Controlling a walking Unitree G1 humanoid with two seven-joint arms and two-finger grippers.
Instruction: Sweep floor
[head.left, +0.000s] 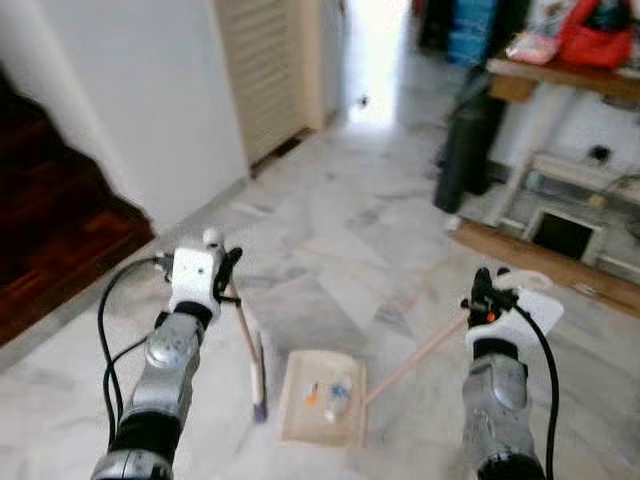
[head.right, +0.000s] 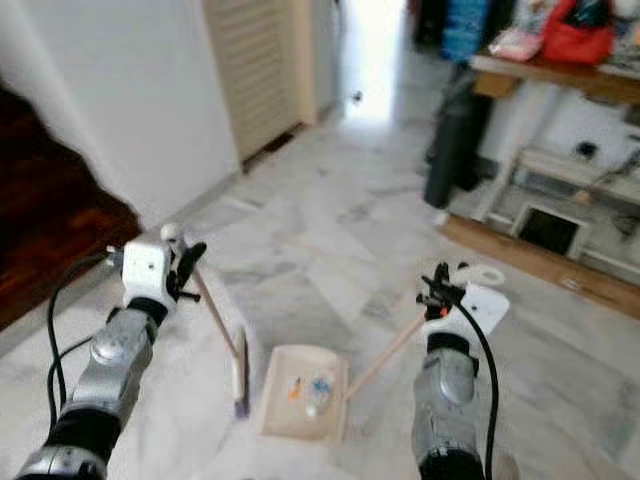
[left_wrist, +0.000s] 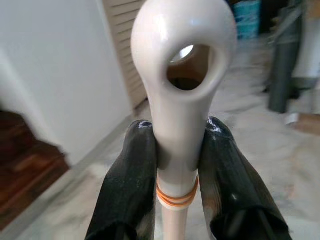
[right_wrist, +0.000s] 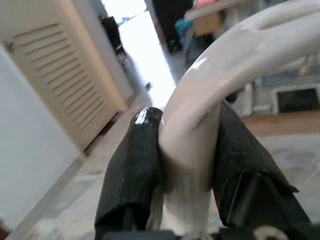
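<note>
Nearest on the marble floor (head.left: 340, 250), the dustpan (head.left: 322, 398) holds a few scraps, maybe wrappers. Left hand (head.left: 225, 272) clamps the broom (head.left: 250, 350) handle just left of it; right hand (head.left: 482, 297) grips the dustpan's handle.

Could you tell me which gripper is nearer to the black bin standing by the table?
Right. The right gripper, holding the dustpan handle, sits on the same side as the black bin; the left gripper, on the broom handle, is farther across the floor.
</note>
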